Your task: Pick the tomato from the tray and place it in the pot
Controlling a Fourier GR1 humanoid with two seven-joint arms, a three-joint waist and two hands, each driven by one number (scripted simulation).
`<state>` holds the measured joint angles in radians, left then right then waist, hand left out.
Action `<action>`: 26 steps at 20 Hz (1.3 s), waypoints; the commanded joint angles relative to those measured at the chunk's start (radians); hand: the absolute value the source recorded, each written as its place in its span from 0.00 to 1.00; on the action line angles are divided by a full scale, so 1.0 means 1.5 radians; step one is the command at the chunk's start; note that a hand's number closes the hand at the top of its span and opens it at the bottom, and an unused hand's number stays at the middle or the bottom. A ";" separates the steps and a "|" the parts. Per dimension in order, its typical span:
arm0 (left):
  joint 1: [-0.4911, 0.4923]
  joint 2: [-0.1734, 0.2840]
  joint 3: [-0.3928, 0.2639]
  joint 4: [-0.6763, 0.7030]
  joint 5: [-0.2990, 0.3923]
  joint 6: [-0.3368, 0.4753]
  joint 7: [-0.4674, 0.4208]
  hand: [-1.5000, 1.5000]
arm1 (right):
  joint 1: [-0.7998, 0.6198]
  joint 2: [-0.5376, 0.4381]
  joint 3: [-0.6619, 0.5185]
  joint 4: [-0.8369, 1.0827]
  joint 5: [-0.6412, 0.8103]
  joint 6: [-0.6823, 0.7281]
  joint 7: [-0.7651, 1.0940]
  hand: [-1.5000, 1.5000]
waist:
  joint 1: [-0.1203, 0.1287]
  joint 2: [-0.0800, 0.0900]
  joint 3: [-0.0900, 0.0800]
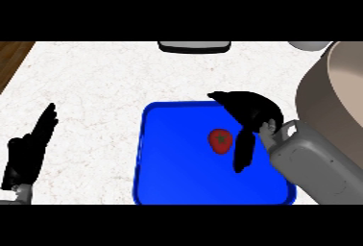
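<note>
Red against bright blue, the tomato [220, 141] is lying on the tray [170, 187], a little right of the frame's middle, and nothing is touching it yet as far as this view is showing. The right hand [249, 115] is hanging over the tray's upper right part, its dark fingers arching leftward above the fruit and its thumb pointing down just to the right of it; the fingers are spread and holding nothing, which is reading as a hand opening wide so that the tomato can sit between thumb and fingers once it lowers. Whether the thumb tip is grazing the tray floor is something I cannot tell. The grey forearm is entering from the lower right, crossing the tray's right rim, probably because the pot [333, 91] is standing at the right edge of the frame, just beside the tray, keeping the carry short. At the lower left the left hand [28, 149] is resting open on the pale speckled counter [99, 86], fingers up, well apart from the tray and out of the way. Judging from this, the pick is not yet made.
</note>
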<state>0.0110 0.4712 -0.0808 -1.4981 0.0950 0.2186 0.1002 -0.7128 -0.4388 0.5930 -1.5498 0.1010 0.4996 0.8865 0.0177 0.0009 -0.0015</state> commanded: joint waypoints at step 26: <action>0.037 -0.054 0.048 -0.020 -0.051 -0.049 -0.004 0.50 | 0.010 0.169 0.000 0.167 0.172 0.110 0.060 0.00 | -0.010 -0.002 0.001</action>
<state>0.0356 0.4155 -0.0048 -1.5166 0.0337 0.1492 0.1055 -0.7219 -0.2012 0.6013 -1.2780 0.3223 0.6160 0.8942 0.0042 -0.0008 -0.0001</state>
